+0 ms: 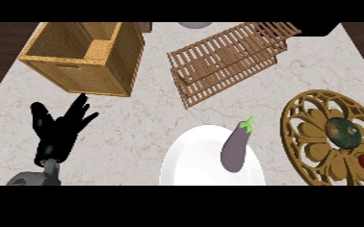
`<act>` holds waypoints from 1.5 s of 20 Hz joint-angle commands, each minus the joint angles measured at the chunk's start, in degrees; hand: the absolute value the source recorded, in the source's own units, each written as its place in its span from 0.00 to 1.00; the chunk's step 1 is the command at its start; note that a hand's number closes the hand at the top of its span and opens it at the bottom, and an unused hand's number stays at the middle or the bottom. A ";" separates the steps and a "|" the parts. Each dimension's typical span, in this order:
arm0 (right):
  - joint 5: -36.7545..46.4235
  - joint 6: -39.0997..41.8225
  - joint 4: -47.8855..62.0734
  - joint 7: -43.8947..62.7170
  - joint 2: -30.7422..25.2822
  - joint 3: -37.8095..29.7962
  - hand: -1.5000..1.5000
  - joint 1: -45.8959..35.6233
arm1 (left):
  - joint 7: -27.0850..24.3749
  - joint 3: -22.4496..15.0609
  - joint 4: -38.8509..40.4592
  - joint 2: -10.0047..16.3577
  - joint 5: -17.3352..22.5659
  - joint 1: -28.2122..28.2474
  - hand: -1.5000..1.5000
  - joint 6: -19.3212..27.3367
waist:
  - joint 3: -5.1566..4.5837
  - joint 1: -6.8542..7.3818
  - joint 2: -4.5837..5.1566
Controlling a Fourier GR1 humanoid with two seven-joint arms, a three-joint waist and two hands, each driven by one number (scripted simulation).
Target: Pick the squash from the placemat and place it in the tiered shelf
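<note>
— Green-and-orange squash (346, 132), out on the gold openwork placemat (305, 125) at the right edge?
— Yes, untouched there, just beside something red at the very border, too cropped to name
— Held by either hand?
— No. Only the left hand (60, 125) to be seen, low at the left, fingers spread straight upward, grasping nothing, resting well apart from the squash. No sign of the right hand anywhere
— So, judging the step?
— Seemingly the very start: pick not yet begun, squash not yet on the tiered shelf (227, 62)
— Where to find the shelf?
— Top centre, slatted wood, set at a slant, between the wicker basket (85, 79) on the left and the placemat on the right
— Anything in the way?
— Possibly the white plate (188, 158) with the purple eggplant (237, 149), low in the middle, near the placemat's left rim. Not to be mistaken for the squash
— Next move, then?
— Probably calls for the right hand, being on the squash's side: bring in from below, come down over the squash with fingers open, curl round, lift clear of the placemat, then carry up and left toward the slats
</note>
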 commanded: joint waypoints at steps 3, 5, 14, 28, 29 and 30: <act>3.49 -3.46 -7.90 10.03 4.68 2.23 0.00 1.20 | -2.00 2.33 4.74 0.46 0.87 1.18 0.50 -4.58 | -0.39 -0.59 0.25; 3.89 -1.72 -9.67 11.40 4.43 1.38 0.00 2.59 | -1.88 0.49 3.93 -2.34 -2.34 0.19 0.50 -1.17 | -0.35 -0.70 0.24; 10.86 -4.45 -19.00 14.73 6.39 0.83 0.00 10.02 | -1.35 3.83 5.03 -1.87 -2.09 0.10 0.50 -2.76 | -0.37 -1.58 0.11; 24.89 -7.85 -16.39 17.59 18.38 0.71 0.00 7.42 | 0.81 3.29 -1.00 -5.79 -6.40 2.38 0.50 -3.04 | -0.30 -0.19 0.32; 26.16 -8.87 -14.71 15.72 18.62 0.80 0.00 7.70 | 0.60 4.58 0.29 -4.52 -6.00 2.93 0.50 -3.98 | -0.30 -0.16 0.34; 27.78 -9.90 -16.20 16.97 19.12 1.42 0.00 8.10 | 0.70 4.33 3.18 -5.74 -6.30 -0.20 0.50 -3.74 | -0.31 -0.39 0.36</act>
